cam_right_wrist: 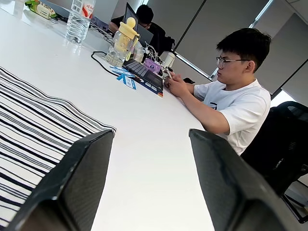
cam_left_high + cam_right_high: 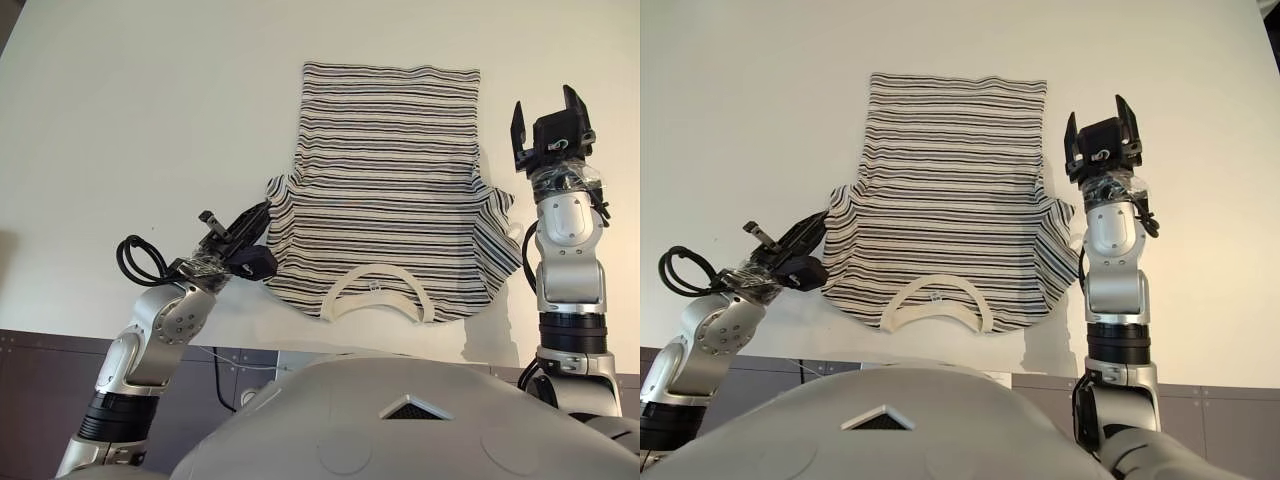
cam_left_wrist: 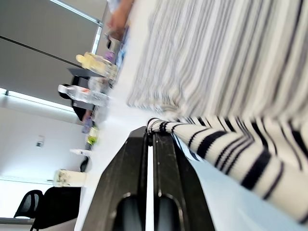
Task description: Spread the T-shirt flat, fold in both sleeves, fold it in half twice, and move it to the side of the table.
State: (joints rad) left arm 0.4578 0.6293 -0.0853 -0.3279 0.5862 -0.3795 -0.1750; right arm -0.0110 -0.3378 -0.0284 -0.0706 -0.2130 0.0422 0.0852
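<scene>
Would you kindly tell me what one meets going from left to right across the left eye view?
Left hand, shut on the sleeve edge → black-and-white striped T-shirt, lying on the white table → right hand, open beside the other sleeve.

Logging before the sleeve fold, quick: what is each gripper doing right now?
Left gripper: shut, pinching a sleeve edge of the black-and-white striped T-shirt.
Right gripper: open, holding nothing.
</scene>
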